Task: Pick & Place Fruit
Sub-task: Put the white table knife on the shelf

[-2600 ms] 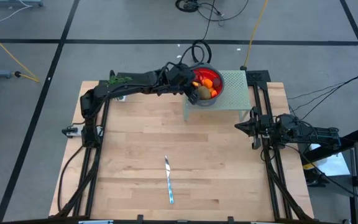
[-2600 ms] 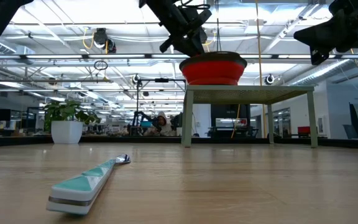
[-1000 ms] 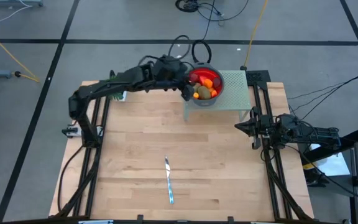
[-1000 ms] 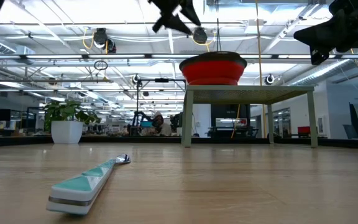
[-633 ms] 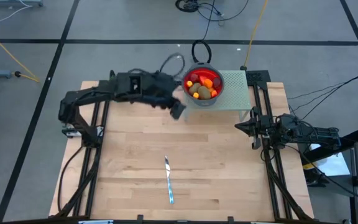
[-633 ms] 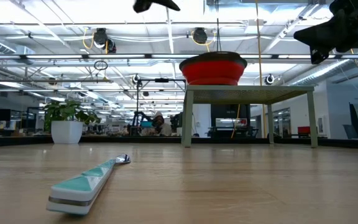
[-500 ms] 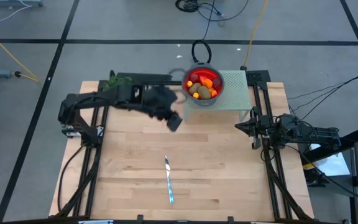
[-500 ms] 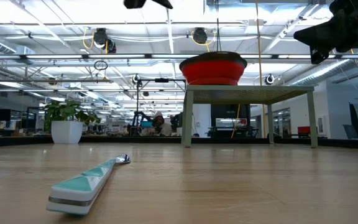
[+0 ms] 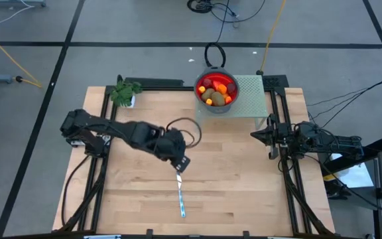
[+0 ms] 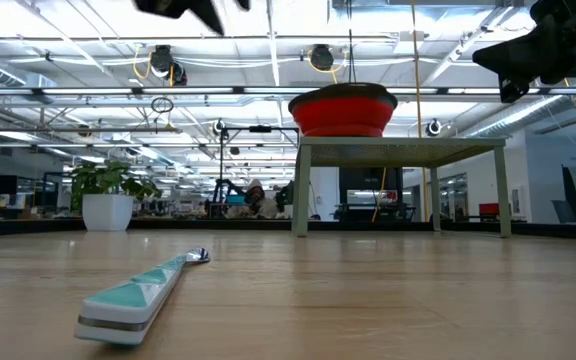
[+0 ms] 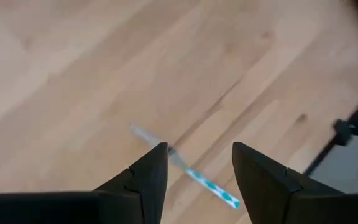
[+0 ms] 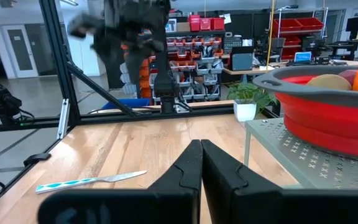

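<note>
I see a pale, matt wooden table (image 9: 231, 166), a knife (image 9: 180, 192) with shiny metal blade, and a glossy red bowl (image 12: 328, 121) on perforated grey metal.

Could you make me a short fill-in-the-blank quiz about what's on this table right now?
1. The fruit sits in a bowl coloured ____.
2. The bowl stands on a small raised ____.
3. The left gripper hovers with open fingers above the ____.
4. The right gripper waits at the table's edge, its fingers ____.

Missing words: red; stand; knife; shut
</note>
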Controlling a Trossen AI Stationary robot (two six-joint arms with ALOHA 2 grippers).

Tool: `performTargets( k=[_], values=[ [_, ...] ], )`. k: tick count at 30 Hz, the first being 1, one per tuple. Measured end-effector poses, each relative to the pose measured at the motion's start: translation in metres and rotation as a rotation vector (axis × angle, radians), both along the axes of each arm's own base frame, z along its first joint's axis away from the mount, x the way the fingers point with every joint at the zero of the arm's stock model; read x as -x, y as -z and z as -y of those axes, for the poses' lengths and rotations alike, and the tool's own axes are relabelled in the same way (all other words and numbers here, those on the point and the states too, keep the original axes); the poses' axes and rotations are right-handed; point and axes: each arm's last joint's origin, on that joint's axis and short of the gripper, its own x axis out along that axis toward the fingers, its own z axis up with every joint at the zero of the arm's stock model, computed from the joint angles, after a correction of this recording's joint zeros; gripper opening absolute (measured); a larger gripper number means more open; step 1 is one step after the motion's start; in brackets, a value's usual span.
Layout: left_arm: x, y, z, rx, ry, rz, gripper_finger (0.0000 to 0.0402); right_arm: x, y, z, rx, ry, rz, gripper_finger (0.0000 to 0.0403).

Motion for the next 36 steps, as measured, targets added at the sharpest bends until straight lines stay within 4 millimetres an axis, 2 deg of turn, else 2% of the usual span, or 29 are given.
performTargets(
  k=[7, 17, 23, 28, 36],
  values=[
    [0.007, 0.046, 0.021, 0.105, -0.170, -0.105, 0.0177, 0.000, 0.000, 0.000, 0.000, 0.000, 0.000, 0.0000],
    [0.005, 0.097, 0.048, 0.266, -0.292, 0.004, 0.0177, 0.000, 0.000, 0.000, 0.000, 0.000, 0.001, 0.0000],
    [0.014, 0.118, 0.064, 0.358, -0.393, 0.003, 0.0177, 0.000, 0.000, 0.000, 0.000, 0.000, 0.000, 0.0000],
    [0.018, 0.128, 0.079, 0.344, -0.442, -0.004, 0.0177, 0.000, 0.000, 0.000, -0.022, -0.001, 0.002, 0.0000],
    [0.005, 0.164, 0.097, 0.368, -0.486, -0.022, 0.0177, 0.000, 0.000, 0.000, -0.053, -0.002, 0.003, 0.0000]
  ],
)
